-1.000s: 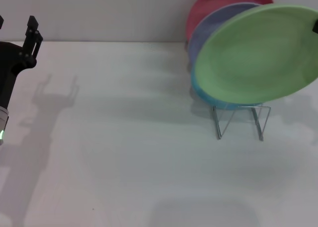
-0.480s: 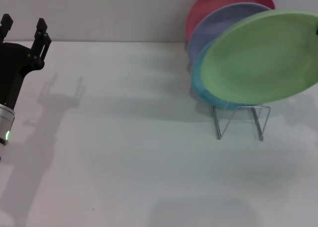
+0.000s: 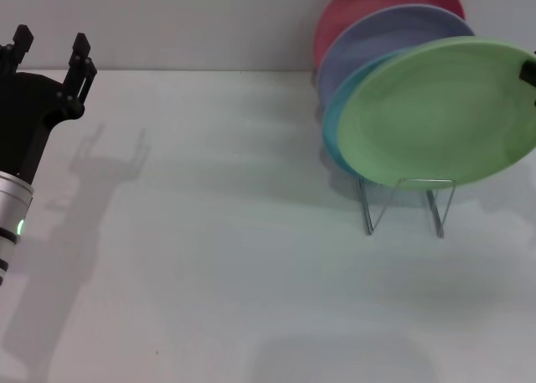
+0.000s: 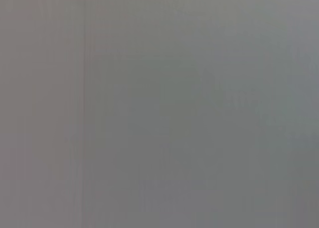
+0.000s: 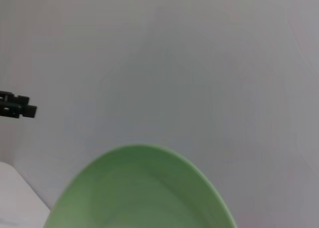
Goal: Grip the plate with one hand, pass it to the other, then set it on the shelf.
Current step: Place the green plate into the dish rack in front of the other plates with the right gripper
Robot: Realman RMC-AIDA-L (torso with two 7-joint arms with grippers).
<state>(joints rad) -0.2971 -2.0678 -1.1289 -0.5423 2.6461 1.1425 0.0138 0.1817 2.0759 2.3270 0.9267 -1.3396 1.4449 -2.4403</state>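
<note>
The light green plate (image 3: 435, 115) stands tilted at the front of the row of plates, above the silver wire rack (image 3: 406, 205). It also fills the lower part of the right wrist view (image 5: 139, 193). My right gripper (image 3: 530, 71) shows only as a black tip at the plate's right rim, at the picture's edge, holding the plate. My left gripper (image 3: 48, 46) is open and empty at the far left, well away from the plate. It shows far off in the right wrist view (image 5: 17, 106). The left wrist view shows only plain grey.
A sky-blue plate (image 3: 332, 144), a lavender plate (image 3: 381, 35) and a red plate (image 3: 356, 10) stand in the rack behind the green one. The white table (image 3: 218, 257) stretches between my left arm and the rack, with a wall behind.
The green plate has come down and a little left toward the rack. My left gripper has shifted to the right and farther into view.
</note>
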